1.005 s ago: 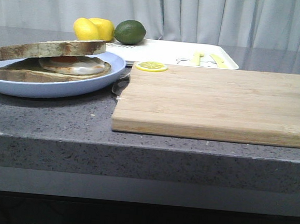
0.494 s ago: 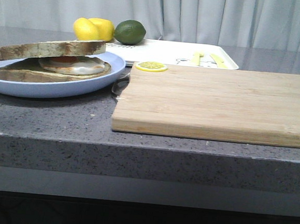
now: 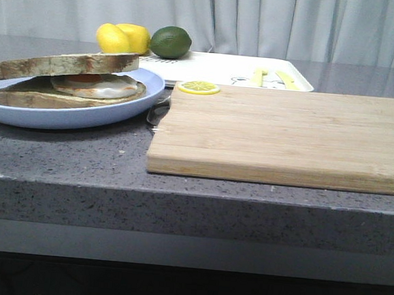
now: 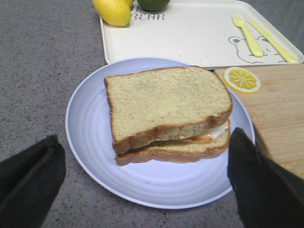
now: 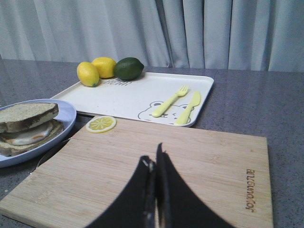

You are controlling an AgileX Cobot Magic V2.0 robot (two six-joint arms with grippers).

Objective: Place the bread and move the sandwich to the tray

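The bread (image 3: pixel 63 64) lies as the top slice on the sandwich (image 3: pixel 96 87), whose white egg and orange yolk show under it. The sandwich sits on the pale blue plate (image 3: pixel 63 118) at the table's left. The white tray (image 3: pixel 223 69) lies at the back. In the left wrist view my left gripper (image 4: pixel 144 142) is open wide, its fingers to either side of the plate (image 4: pixel 90 137), near the bread (image 4: pixel 164 102) but apart from it. In the right wrist view my right gripper (image 5: pixel 155 159) is shut and empty above the cutting board. No gripper shows in the front view.
A large wooden cutting board (image 3: pixel 287 134) lies at the front right, with a lemon slice (image 3: pixel 199 87) at its far left corner. Two lemons (image 3: pixel 122 38) and an avocado (image 3: pixel 171 41) sit at the tray's far left. A yellow fork and knife (image 5: pixel 178 104) lie on the tray.
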